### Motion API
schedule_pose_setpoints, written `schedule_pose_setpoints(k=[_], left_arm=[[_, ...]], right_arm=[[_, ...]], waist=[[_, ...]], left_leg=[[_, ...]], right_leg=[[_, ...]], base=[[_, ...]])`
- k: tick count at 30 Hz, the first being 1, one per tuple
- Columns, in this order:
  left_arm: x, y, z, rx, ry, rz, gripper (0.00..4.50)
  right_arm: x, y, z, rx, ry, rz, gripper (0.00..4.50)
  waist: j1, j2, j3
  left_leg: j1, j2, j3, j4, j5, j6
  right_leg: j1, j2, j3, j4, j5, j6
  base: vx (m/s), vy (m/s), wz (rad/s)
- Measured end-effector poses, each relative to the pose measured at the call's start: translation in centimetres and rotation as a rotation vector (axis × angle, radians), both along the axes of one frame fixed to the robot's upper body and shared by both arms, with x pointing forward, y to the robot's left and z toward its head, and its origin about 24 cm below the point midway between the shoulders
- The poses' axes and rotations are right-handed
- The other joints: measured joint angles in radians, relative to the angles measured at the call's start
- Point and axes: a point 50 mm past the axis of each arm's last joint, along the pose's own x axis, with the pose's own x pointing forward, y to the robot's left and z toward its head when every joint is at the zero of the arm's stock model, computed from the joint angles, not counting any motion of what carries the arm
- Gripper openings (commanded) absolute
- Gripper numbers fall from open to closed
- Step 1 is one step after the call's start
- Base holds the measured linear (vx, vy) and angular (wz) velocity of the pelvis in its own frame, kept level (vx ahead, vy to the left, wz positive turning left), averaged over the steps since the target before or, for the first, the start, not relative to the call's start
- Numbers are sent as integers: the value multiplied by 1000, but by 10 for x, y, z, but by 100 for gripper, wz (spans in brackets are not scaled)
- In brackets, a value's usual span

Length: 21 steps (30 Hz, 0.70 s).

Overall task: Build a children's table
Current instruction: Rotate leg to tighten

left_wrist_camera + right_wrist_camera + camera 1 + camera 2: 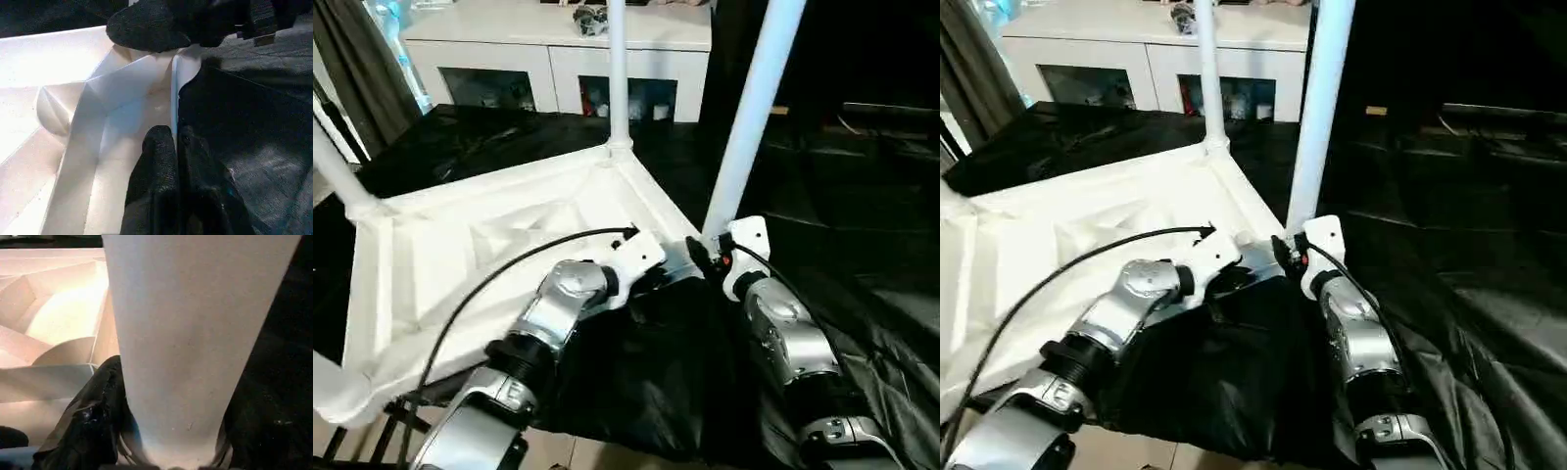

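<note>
**Upturned tabletop on black sheeting, both grippers at its near corner**

Black sheeting (862,215) spread across the whole work area, crinkled and glossy. Behind it, against the far wall, a white cabinet (558,59) with glass doors.

On the sheeting, resting underside up: white tabletop (460,264), ribbed inner panels exposed, rim facing upward. Standing up from its corner sockets: far leg (618,73) at the back corner, upright; near leg (749,117) at the corner closest to the grippers, leaning slightly toward the right as it rises; left leg (335,166) at the left corner, angling out of frame; a further white rounded part at the bottom-left corner, too cropped to tell apart.

Reaching in from below, two silver forearms converging on the near corner. Right gripper (166,431) spread around the flared base of the near leg, one black finger (90,416) pressed against the tube's side, the other at the tube's opposite side. Left gripper (177,147) pressed together, pinching the thin upright rim of the tabletop just beside that same corner socket, right gripper's dark bulk close beyond it.
</note>
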Motion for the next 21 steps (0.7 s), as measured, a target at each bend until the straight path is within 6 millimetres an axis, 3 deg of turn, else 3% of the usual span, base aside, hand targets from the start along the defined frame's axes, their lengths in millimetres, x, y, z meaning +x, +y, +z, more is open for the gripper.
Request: schedule_pose_setpoints(k=[5,12,19,21], left_arm=[[-1,0,1,-5,-8,-7,0],[-4,10,3,-30,10,-70,0],[-7,37,7,-18,40,-212,0],[-8,44,8,-16,58,-252,0]], right_arm=[[0,-3,3,47,-2,34,369],[-5,-18,17,3,-25,307,369],[-18,-33,25,-49,24,644,369],[-22,-35,28,-68,39,726,335]], waist=[[2,4,-2],[3,5,-1],[6,5,-1],[7,4,-1]], left_leg=[[-1,0,0,-1,0,1],[-6,2,-1,-3,3,6],[-13,4,-1,-1,3,7],[-16,4,-1,2,2,10]], right_leg=[[-1,0,-1,0,1,0],[-4,0,-5,1,0,1],[-8,0,-7,1,0,2],[-11,0,-7,2,0,2]], base=[[0,0,0],[0,0,0],[0,0,0],[0,0,0]])
